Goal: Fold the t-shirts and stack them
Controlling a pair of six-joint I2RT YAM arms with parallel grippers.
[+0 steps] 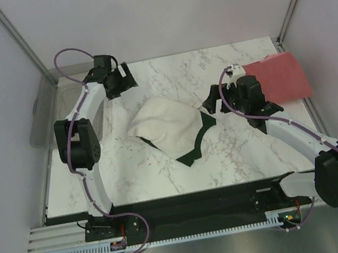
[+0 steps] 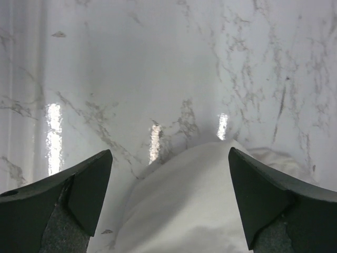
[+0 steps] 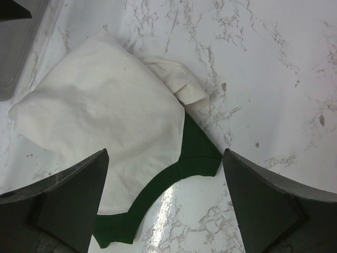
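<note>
Marble-patterned tabletop (image 1: pixel 164 173), as I see it from overhead. At centre lies the cream-white shirt (image 1: pixel 166 130), one of two, loosely bunched with a plain face up and a dark green sleeve (image 3: pixel 195 155) along its 5 o'clock edge. The coral-red shirt (image 1: pixel 281 74) lies flat at 2 o'clock. One clear grey bin (image 1: pixel 46 118) stands at 9 o'clock. The left gripper (image 2: pixel 168 158) and the right gripper (image 3: pixel 166 158) hang with jaws spread, gripping nothing.

White arms (image 1: pixel 86 102), black joints (image 1: pixel 77 146), purple cables (image 1: pixel 69 50)
</note>
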